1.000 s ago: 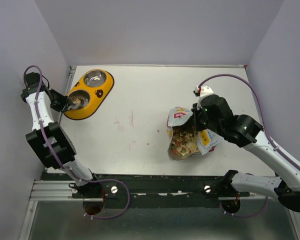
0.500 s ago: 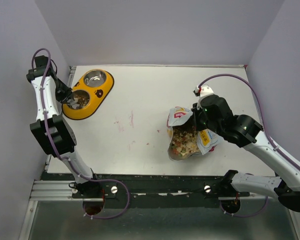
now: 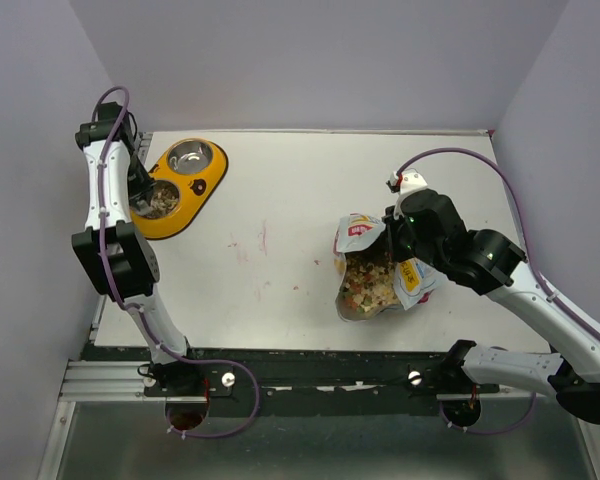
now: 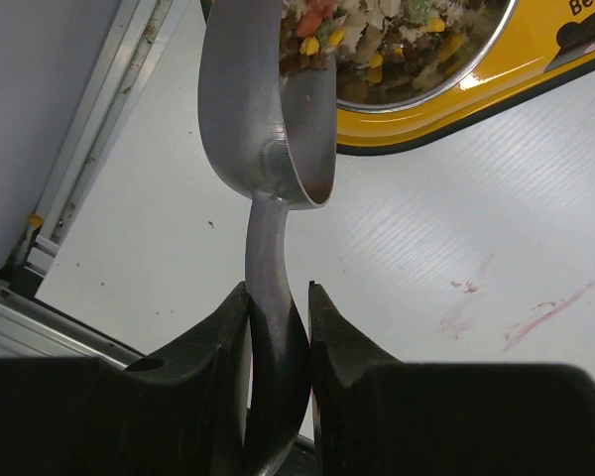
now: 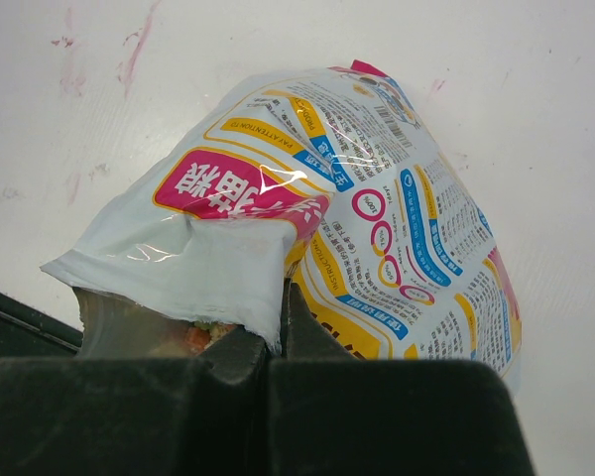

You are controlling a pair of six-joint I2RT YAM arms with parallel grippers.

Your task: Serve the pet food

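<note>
One change shows since a second ago: the left arm has swung back toward the far-left table corner, while the left gripper point(image 3: 140, 183) still reaches the yellow double bowl point(image 3: 205, 185) from its left side. The right arm and the pouch point(image 3: 358, 232) have not moved.

Seen from the left wrist, the left gripper point(image 4: 278, 293) pinches the handle of the silver metal scoop point(image 4: 268, 119) between its fingers. The scoop's bowl stands straight ahead of them, tilted. Its mouth lies over the rim of the near steel cup point(image 4: 476, 59), with kibble point(image 4: 312, 30) at the lip. That cup holds a heap of mixed brown, tan, green and orange kibble. The far steel cup point(image 3: 188, 156), beyond the gripper, shows bare shiny metal.

The right gripper point(image 5: 276, 332) is pressed together on the pouch's torn top edge, holding the mouth open. More kibble point(image 3: 368, 283) fills the pouch just beside and below that gripper.
</note>
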